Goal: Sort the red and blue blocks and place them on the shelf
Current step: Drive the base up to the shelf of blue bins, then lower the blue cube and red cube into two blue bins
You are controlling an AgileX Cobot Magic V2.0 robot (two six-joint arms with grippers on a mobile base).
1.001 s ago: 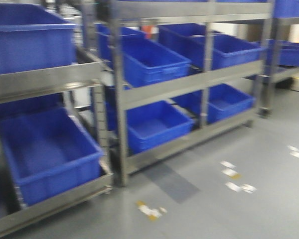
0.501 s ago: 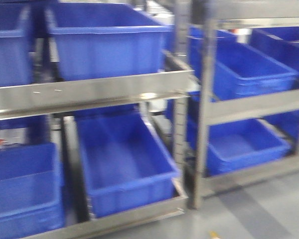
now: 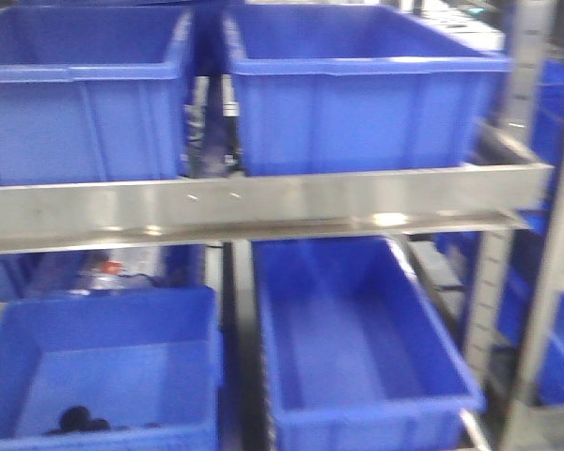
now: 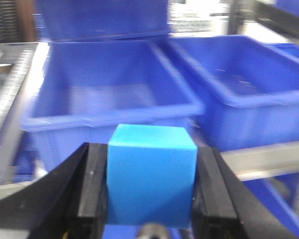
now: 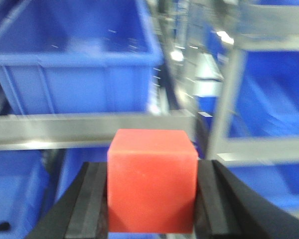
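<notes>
left end effector grips blue block; right end effector red block.

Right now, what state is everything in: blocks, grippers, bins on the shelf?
left gripper: shut on the blue block.
right gripper: shut on the red block.
blue block: held, upright, between the jaws.
red block: held likewise.
lower right bin: open-topped, looks empty.
lower left bin: holds a small dark object.
shelf: no block visible on it.

a warehouse or stockroom; brushed steel shelving carries large blue plastic bins side by side on an upper and a lower tier; further racks stand at the right
</notes>
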